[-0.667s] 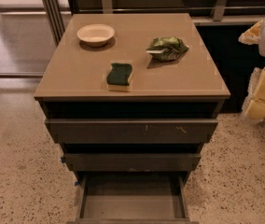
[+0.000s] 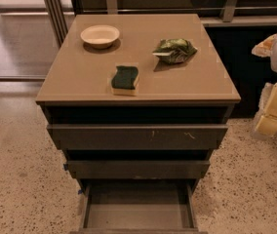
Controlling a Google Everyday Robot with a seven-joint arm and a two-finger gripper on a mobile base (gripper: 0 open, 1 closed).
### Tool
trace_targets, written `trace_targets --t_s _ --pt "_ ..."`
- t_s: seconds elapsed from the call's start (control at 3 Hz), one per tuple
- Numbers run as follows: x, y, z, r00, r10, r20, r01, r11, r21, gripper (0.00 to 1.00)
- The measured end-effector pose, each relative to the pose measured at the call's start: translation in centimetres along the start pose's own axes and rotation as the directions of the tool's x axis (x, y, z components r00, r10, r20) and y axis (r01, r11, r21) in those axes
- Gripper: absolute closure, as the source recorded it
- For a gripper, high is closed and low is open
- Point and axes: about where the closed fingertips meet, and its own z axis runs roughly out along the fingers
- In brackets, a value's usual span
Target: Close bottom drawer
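Camera view — bottom drawer (image 2: 137,212) being left open; gripper (image 2: 275,108) being held far right, state indiscernible — approach, then inward push, being required.

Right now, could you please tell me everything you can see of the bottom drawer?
The bottom drawer is the narrowest of three: a shallow, dark grey-brown tray with a matte look. It stands pulled well out towards the camera, level, below the mid-width drawer, with floor and both side walls exposed; nothing shows inside. The picture's lower edge cuts its front. The claw hangs far off to its right, apart from it.
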Motion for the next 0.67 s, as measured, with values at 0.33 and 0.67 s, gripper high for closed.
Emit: trace_targets --t_s 0.33,0.67 --pt "1.0 1.6 2.2 1.0 0.023 0.006 -0.023 0.9997 -0.011 0.0" --pt "1.8 3.8 4.5 0.999 0.038 0.024 -0.037 0.9989 -0.029 0.0"
